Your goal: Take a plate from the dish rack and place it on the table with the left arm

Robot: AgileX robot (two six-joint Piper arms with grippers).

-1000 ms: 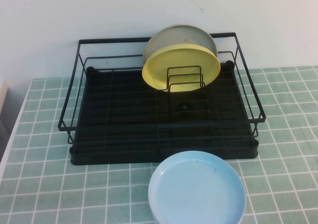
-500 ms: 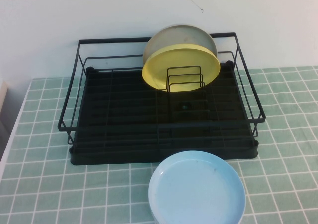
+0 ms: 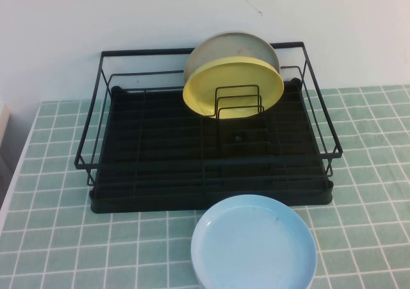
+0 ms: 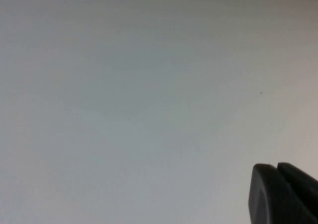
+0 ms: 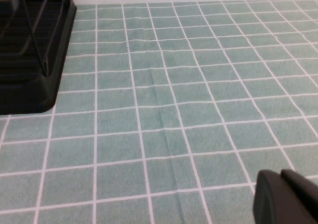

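The pale yellow plate (image 3: 234,87) stands on edge in the small upright holder at the back right of the black dish rack (image 3: 160,151). Neither arm shows in the high view. My left gripper (image 4: 276,167) shows only as two black fingertips pressed together, empty, against a plain white surface in the left wrist view. My right gripper (image 5: 280,174) is also shut and empty, low over the green tiled table (image 5: 174,85), with a corner of the rack (image 5: 25,85) off to one side.
A grey-white plate (image 3: 234,45) stands behind the yellow one in the same holder. A light blue plate (image 3: 254,247) lies flat on the table (image 3: 57,238) just in front of the rack. A white wall stands behind the rack.
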